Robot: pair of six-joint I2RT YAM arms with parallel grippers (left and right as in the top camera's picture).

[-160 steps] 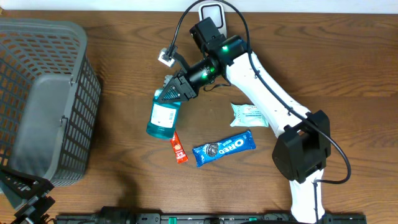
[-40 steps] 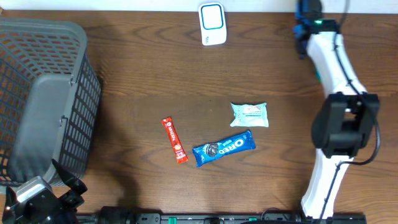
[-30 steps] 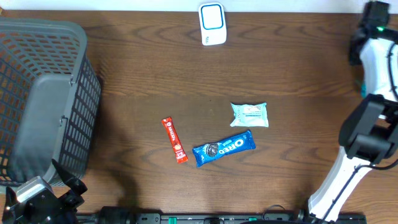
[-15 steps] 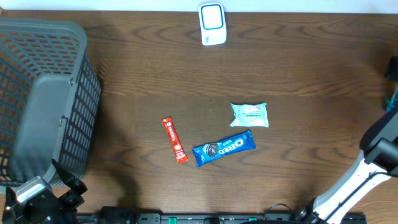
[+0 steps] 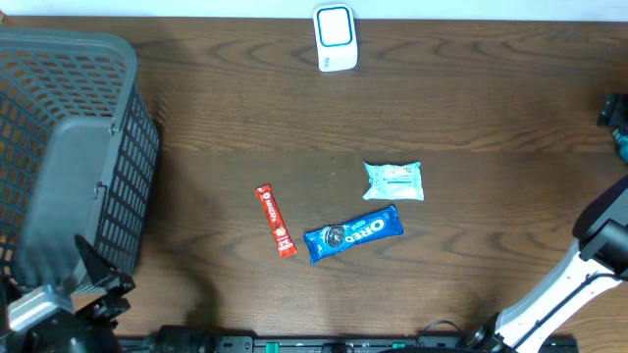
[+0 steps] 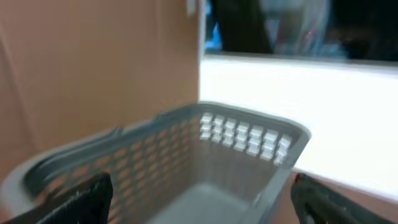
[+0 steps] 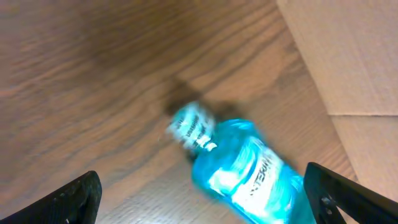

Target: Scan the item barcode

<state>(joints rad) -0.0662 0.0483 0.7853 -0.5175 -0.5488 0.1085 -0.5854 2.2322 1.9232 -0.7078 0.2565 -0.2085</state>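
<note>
My right jaws stand wide apart, their two dark fingertips (image 7: 78, 198) at the bottom corners of the wrist view, and they have hold of nothing. Beyond them lies the blue bottle (image 7: 244, 173) on the wood of the table (image 7: 93, 81). Its cap end points up and left, its body runs down and right, and a tan board-like surface is just beside it on the right. The bottle is full of clear blue liquid. There is white writing on its neck and side, but it is too blurred for me to read.

My left jaws are also spread wide and grip nothing. They face the gray basket (image 6: 249, 140), which from above sits at the left end of the table (image 5: 69, 147). Its walls are a lattice, and all that shows inside is its plain gray floor.

The white scanner (image 5: 335, 37), with a blue panel on its face, sits at the far edge, well apart from the bottle. Three packets lie near the middle of the table. The blue pack (image 5: 353, 232) reads "OREO" in white. The red stick packet (image 5: 276, 233) lies just to its left, and its white print is too small to read. The pale green packet (image 5: 394, 180) lies just above the blue one, and its print is also unreadable.
</note>
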